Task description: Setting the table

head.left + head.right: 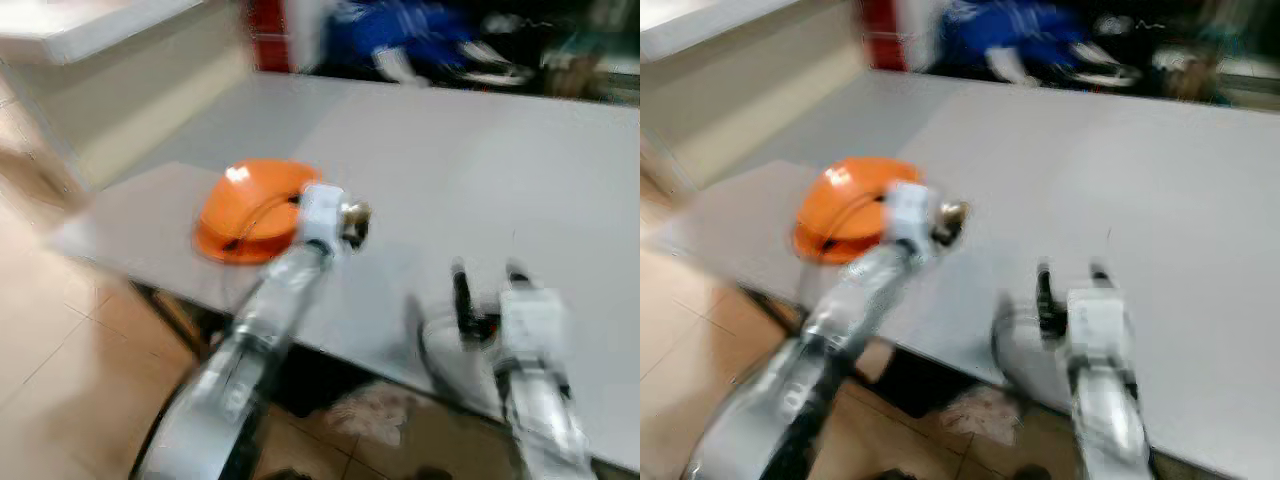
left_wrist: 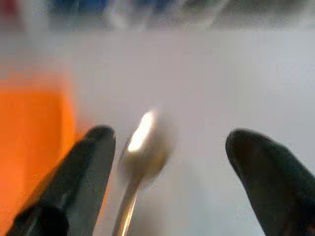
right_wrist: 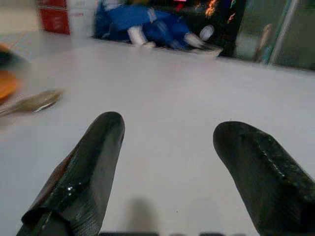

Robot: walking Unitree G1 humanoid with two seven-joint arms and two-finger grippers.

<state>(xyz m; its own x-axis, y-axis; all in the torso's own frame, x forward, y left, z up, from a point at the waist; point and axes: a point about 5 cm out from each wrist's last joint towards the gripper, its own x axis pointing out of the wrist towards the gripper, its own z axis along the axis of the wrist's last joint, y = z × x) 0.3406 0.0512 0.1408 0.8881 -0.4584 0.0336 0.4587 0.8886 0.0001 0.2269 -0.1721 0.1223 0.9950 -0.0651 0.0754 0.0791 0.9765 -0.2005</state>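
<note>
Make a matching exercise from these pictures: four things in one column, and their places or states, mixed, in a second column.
1. orange dish
2. spoon
3. right gripper
4. blue bundle

a. at the far side of the table
b. jaws apart, above the table's near edge
c. between the jaws of the left gripper
d. on the table, near its left corner

Pairs: 1-d, 2-c, 3-b, 4-a.
</note>
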